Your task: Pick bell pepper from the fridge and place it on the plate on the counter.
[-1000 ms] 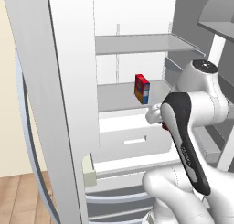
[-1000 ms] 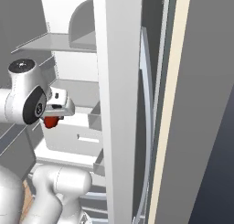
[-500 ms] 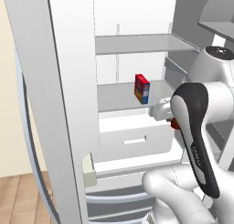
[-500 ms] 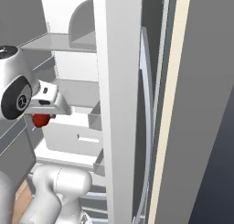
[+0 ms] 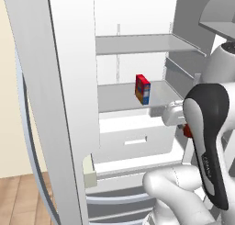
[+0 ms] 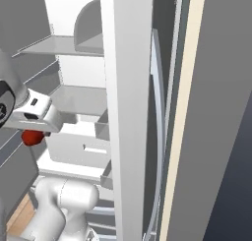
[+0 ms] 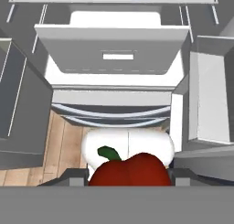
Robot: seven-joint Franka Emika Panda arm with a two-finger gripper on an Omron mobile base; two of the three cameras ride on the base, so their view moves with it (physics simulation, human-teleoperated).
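Gripper [image 7: 128, 175] jaws clenched on the bell pepper [image 7: 130, 169], held in front of the open fridge [image 5: 137, 59], above its white drawer [image 7: 112, 49]; red, blue and yellow carton [image 5: 142, 89] stands on a glass shelf [image 5: 133, 96] behind.

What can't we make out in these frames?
- Bell pepper: lower part hidden by the grey gripper body in the hand view; in the left base view the arm covers most of it.
- Gripper fingertips: hidden by the hand's white body, right base view.
- Carton print: too small to read.

White arm [image 5: 176, 192], black-sleeved forearm
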